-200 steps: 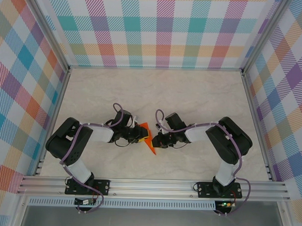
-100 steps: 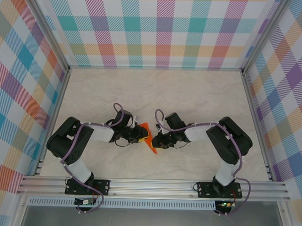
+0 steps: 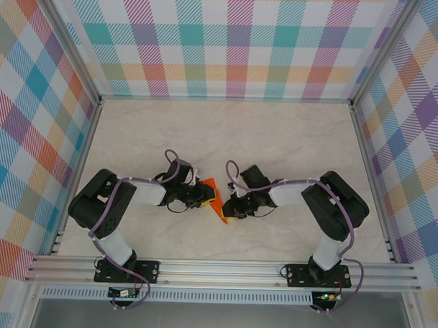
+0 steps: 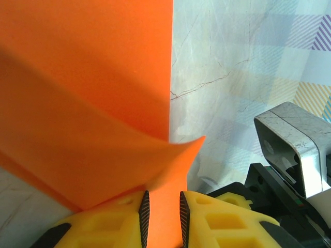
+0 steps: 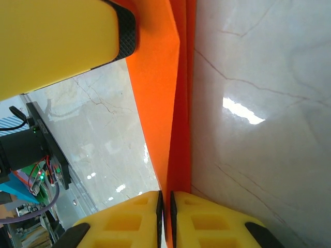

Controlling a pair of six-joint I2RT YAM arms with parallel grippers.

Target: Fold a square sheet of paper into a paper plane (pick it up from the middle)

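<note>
Jaws, close up: left apart, right nearly closed on paper (image 4: 93,103)

Top view: orange paper (image 3: 213,200) too small to read its folds. Both sides partly hidden by left end effector (image 3: 202,195) & right end effector (image 3: 227,206); jaw gaps too small to tell.

Left wrist: paper cut off at top & left edges, bottom strip disappears btw. the pads (image 4: 144,214). Grey-black housing (image 4: 297,150) of other arm cut off at right edge.

Right wrist: paper runs off top edge, lower end lost btw. own fingers (image 5: 207,217). Yellow finger (image 5: 57,41) top-left is blurred, cut off by top & left edges.
</note>
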